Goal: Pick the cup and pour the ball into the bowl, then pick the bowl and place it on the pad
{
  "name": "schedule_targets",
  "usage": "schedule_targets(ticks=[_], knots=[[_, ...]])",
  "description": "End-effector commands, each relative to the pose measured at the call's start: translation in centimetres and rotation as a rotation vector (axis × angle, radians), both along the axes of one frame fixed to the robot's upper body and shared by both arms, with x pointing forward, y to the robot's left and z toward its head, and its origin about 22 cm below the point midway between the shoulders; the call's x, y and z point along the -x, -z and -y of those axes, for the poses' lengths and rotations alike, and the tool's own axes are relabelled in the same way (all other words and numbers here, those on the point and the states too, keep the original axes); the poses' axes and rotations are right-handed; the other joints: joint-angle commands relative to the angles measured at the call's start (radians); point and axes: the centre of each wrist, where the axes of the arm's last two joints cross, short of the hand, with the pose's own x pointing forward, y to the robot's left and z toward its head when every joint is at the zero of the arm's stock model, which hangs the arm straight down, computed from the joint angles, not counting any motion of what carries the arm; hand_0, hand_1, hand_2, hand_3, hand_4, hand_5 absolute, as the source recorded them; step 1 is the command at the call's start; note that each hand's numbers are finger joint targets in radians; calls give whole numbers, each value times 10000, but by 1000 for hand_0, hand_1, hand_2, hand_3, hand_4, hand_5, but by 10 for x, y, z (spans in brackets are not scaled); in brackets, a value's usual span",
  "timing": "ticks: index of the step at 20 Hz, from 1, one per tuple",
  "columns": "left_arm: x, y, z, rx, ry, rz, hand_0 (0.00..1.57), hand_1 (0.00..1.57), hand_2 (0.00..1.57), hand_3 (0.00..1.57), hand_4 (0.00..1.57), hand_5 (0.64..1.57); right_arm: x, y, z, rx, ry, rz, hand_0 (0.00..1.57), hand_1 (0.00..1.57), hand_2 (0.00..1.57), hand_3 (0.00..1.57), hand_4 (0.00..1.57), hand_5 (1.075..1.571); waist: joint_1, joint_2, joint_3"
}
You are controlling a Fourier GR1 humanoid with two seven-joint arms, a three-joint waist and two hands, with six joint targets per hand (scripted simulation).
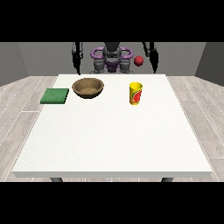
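Upright yellow cup [136, 93] right of brown bowl [88, 87], green pad [55, 96] far left; red ball [139, 61] above cup; both hands' fingers: cannot tell.

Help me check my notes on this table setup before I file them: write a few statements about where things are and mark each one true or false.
1. The yellow cup stands upright on the white table. True.
2. The red ball lies inside the brown bowl. False: it shows above the cup, near the table's far edge, well apart from the bowl.
3. The green pad lies at the view's left of the bowl. True.
4. The bowl sits on the pad. False: it sits on the table beside the pad.
5. A robot hand is holding the cup. False: the robot hand at the view's left and the robot hand at the view's right both hang by the far edge, away from the cup.
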Motion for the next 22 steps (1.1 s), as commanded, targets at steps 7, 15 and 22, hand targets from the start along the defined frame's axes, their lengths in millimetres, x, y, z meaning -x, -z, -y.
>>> schedule_targets(ticks=[7,15,22], knots=[[11,-8,22,815,-657,1310,0,0,0,0,0,1470,33,13,60,-938,860,527,0,0,0,0,120,1563,-591,-1765,-285],[1,6,44,717,-521,3061,0,0,0,0,0,1472,23,39,95,-1191,316,2054,0,0,0,0,82,1562,-526,-337,-321],[-64,-20,42,137,-629,3993,0,0,0,0,0,1457,-32,15,75,-1377,-218,3196,0,0,0,0,0,1558,-967,860,-321]])
